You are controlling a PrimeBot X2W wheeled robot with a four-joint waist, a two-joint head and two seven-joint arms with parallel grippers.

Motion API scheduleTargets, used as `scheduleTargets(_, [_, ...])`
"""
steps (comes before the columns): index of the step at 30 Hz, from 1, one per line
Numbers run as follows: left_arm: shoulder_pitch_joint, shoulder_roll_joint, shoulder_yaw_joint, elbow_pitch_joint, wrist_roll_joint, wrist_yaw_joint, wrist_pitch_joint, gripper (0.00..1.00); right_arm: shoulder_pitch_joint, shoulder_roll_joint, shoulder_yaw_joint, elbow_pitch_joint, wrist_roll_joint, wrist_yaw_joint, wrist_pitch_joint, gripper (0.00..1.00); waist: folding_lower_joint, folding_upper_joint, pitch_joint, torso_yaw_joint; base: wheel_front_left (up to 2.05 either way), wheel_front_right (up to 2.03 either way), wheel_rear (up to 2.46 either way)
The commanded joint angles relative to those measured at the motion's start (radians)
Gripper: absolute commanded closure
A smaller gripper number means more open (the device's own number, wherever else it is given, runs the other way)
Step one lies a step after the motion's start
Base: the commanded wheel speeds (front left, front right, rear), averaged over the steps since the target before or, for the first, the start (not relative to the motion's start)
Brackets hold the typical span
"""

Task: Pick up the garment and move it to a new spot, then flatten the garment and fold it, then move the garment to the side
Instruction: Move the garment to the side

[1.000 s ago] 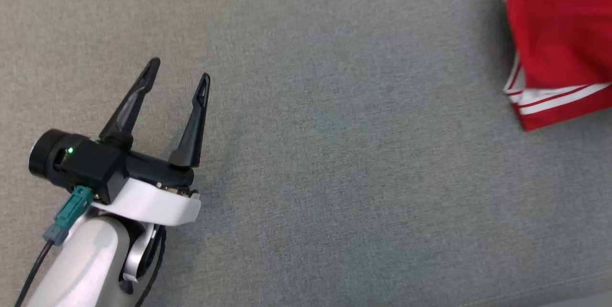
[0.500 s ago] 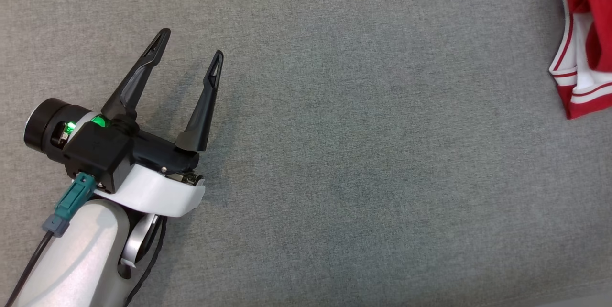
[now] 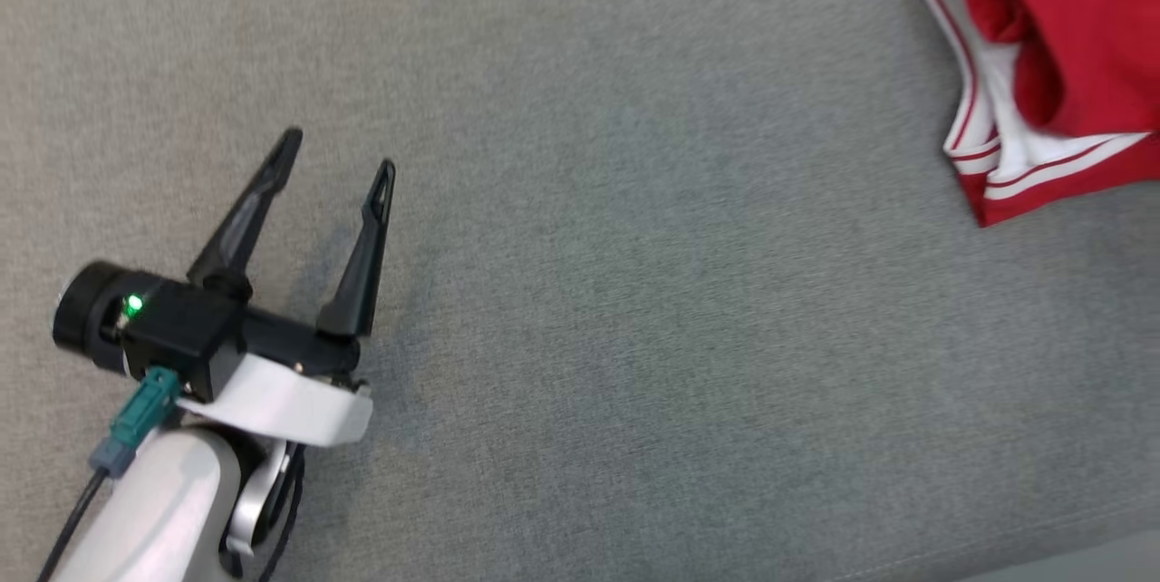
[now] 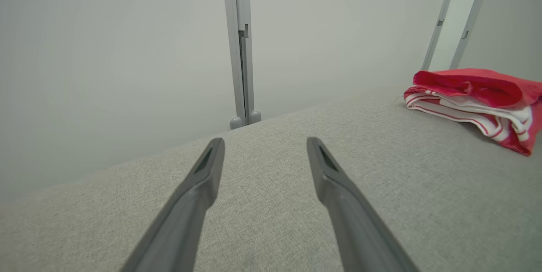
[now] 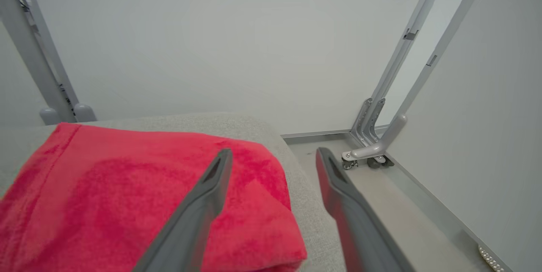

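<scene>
Lying folded near the right edge of the grey worktop [image 3: 634, 310], the red garment [image 3: 1069, 38] looks soft and light; better to take its thick striped border. The right hand [image 5: 273, 153] hovers spread above it; the left hand [image 3: 339, 151], also spread, is well apart.

Garment [image 3: 1078, 29]: red, with white-and-red striped trim. Folded into a loose bundle. Lies near the right edge of the grey padded surface [image 3: 634, 292].

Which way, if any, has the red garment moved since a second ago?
Yes, slightly. The red garment keeps its lower corner roughly as far from the front edge of the grey cushion, but its upper-left edge slumped leftward, baring white striped trim.
</scene>
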Motion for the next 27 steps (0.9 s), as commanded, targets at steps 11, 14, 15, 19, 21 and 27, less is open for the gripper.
scheduleTargets(11, [0.165,-0.023,0.025,0.02,-0.055,0.059,-0.037,0.0,0.383,0.254,-0.178,-0.375,-0.121,0.0,-0.004,0.0,0.0,-0.0001,-0.19,-0.036,0.0,0.0,0.0])
scheduleTargets(14, [0.201,-0.025,0.032,0.022,-0.067,0.075,-0.043,0.0,0.452,0.312,-0.17,-0.449,-0.153,0.0,0.004,0.0,0.0,-0.0001,-0.224,-0.023,0.0,0.0,0.0])
scheduleTargets(15, [0.212,-0.028,0.034,0.023,-0.071,0.078,-0.046,0.0,0.468,0.332,-0.163,-0.475,-0.165,0.0,0.012,0.0,0.0,-0.0001,-0.234,-0.016,0.0,0.0,0.0])
scheduleTargets(19, [0.254,-0.033,0.049,0.036,-0.089,0.095,-0.057,0.0,0.523,0.401,-0.145,-0.563,-0.199,0.0,0.045,0.0,0.0,-0.0001,-0.27,0.023,0.0,0.0,0.0])
scheduleTargets(21, [0.268,-0.036,0.059,0.042,-0.101,0.104,-0.062,0.0,0.545,0.429,-0.148,-0.597,-0.221,0.0,0.069,0.0,0.0,-0.0001,-0.284,0.047,0.0,0.0,0.0])
scheduleTargets(27, [0.322,-0.043,0.097,0.05,-0.126,0.143,-0.071,0.0,0.603,0.481,-0.134,-0.689,-0.275,0.0,0.131,0.0,0.0,-0.0001,-0.332,0.123,0.0,0.0,0.0])
